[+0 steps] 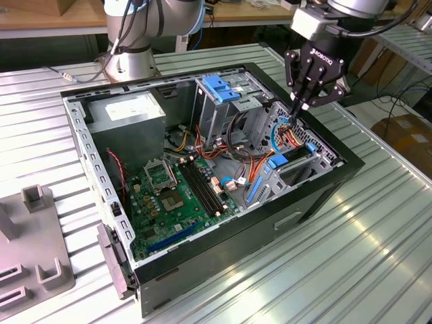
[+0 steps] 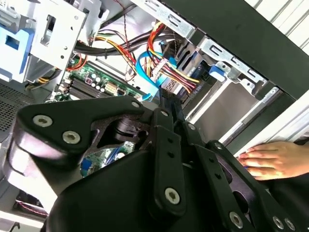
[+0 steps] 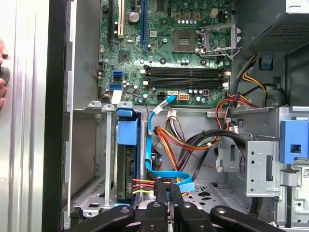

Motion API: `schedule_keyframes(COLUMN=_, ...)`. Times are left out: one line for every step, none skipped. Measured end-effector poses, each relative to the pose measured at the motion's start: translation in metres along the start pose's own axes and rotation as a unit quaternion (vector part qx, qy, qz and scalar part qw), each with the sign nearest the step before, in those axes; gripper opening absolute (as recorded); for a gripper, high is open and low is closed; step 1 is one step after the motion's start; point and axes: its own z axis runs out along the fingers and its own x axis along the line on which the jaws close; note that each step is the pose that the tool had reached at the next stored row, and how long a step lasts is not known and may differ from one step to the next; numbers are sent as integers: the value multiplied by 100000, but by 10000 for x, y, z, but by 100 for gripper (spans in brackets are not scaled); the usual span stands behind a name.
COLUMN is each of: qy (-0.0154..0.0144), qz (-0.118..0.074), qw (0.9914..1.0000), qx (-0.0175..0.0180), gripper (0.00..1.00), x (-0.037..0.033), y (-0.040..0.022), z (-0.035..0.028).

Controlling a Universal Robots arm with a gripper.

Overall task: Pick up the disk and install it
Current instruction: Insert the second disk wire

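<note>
We see the gripper (image 1: 302, 106) low over the open computer case (image 1: 317, 196), at the bay end on the exterior view's right, its fingers (image 3: 169, 195) closed together with a thin cable between them, tips among the cable bundle (image 3: 193, 140). The disk (image 3: 128, 166) sits edge-up in its bay slot, blue caddy rail on top, just beside the fingertips, with wires plugged into its end. The motherboard (image 1: 179, 196) lies well apart. A person's hand (image 2: 270, 159) rests outside the case wall.
</note>
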Motion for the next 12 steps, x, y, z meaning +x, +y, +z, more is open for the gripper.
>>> schedule_keyframes(qy=194, qz=3, qw=100000, qx=-5, gripper=25, x=-23, y=-2, z=5)
schedule_keyframes(qy=641, qz=9, qw=99998, qx=-15, gripper=25, x=-41, y=-3, z=12)
schedule_keyframes(qy=1199, qz=18, qw=99993, qx=-29, gripper=25, x=-55, y=-4, z=20)
schedule_keyframes(qy=1634, qz=27, qw=99987, qx=-40, gripper=25, x=-65, y=-5, z=28)
schedule_keyframes(qy=2314, qz=38, qw=99973, qx=-56, gripper=25, x=-75, y=-6, z=37)
schedule_keyframes(qy=2783, qz=45, qw=99961, qx=-68, gripper=25, x=-84, y=-6, z=44)
schedule_keyframes(qy=3274, qz=54, qw=99946, qx=-80, gripper=25, x=-94, y=-7, z=54)
schedule_keyframes(qy=3595, qz=63, qw=99935, qx=-89, gripper=25, x=-103, y=-8, z=63)
schedule_keyframes(qy=3972, qz=75, qw=99921, qx=-96, gripper=25, x=-120, y=-11, z=84)
schedule_keyframes(qy=4076, qz=70, qw=99917, qx=-98, gripper=23, x=-129, y=-17, z=104)
schedule_keyframes(qy=4180, qz=77, qw=99913, qx=-101, gripper=16, x=-130, y=-17, z=120)
schedule_keyframes(qy=4246, qz=81, qw=99910, qx=-103, gripper=16, x=-131, y=-17, z=131)
